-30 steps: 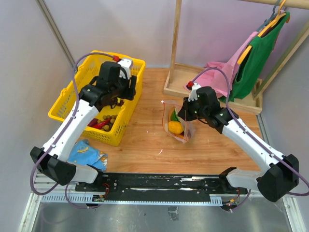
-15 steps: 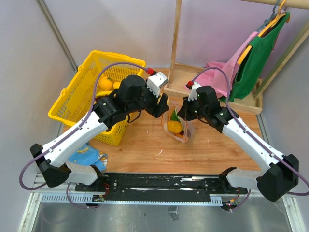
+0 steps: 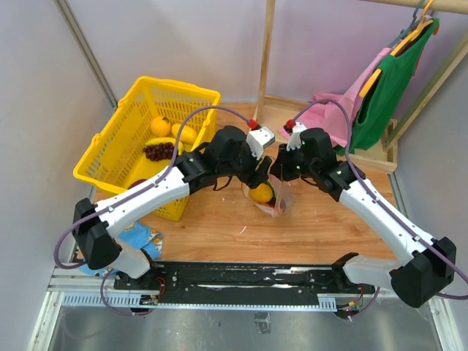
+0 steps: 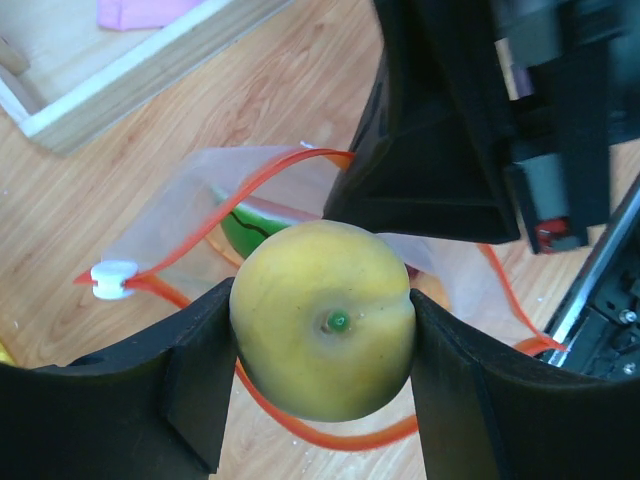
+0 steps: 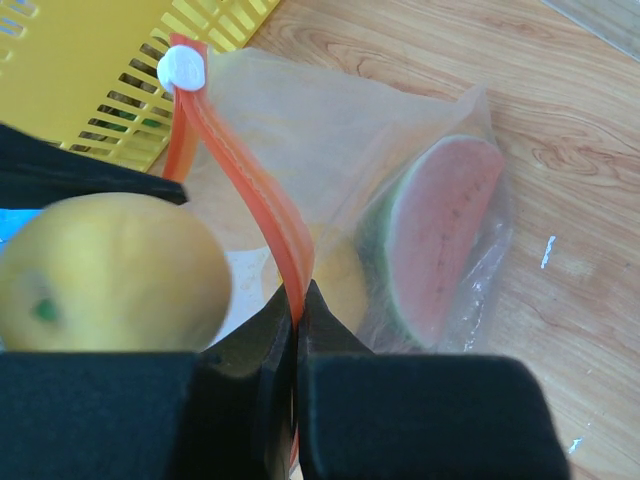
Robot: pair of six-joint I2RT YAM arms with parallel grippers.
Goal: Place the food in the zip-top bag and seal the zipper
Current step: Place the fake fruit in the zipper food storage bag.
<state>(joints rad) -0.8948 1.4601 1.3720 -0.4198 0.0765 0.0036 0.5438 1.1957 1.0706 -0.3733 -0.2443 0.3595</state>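
Observation:
My left gripper (image 4: 322, 350) is shut on a round yellow fruit (image 4: 322, 318) and holds it just above the open mouth of the clear zip-top bag (image 4: 200, 190). The bag's red zipper (image 5: 250, 205) has its white slider (image 5: 182, 68) at one end. My right gripper (image 5: 297, 300) is shut on the red zipper strip and holds the mouth up. Inside the bag lie a watermelon wedge (image 5: 440, 235) and a yellow-orange fruit (image 3: 262, 193). In the top view both grippers, left (image 3: 261, 174) and right (image 3: 280, 170), meet over the bag (image 3: 276, 201).
A yellow basket (image 3: 117, 139) at the left holds more toy food, among it an orange fruit (image 3: 160, 126) and dark grapes (image 3: 158, 151). A wooden rack base (image 3: 272, 126) with pink and green clothes (image 3: 380, 91) stands behind. A blue cloth (image 3: 139, 238) lies near the left arm's base.
My left arm swung from the basket to the right, carrying the yellow fruit to the bag's mouth. My right gripper has kept its hold on the zipper.

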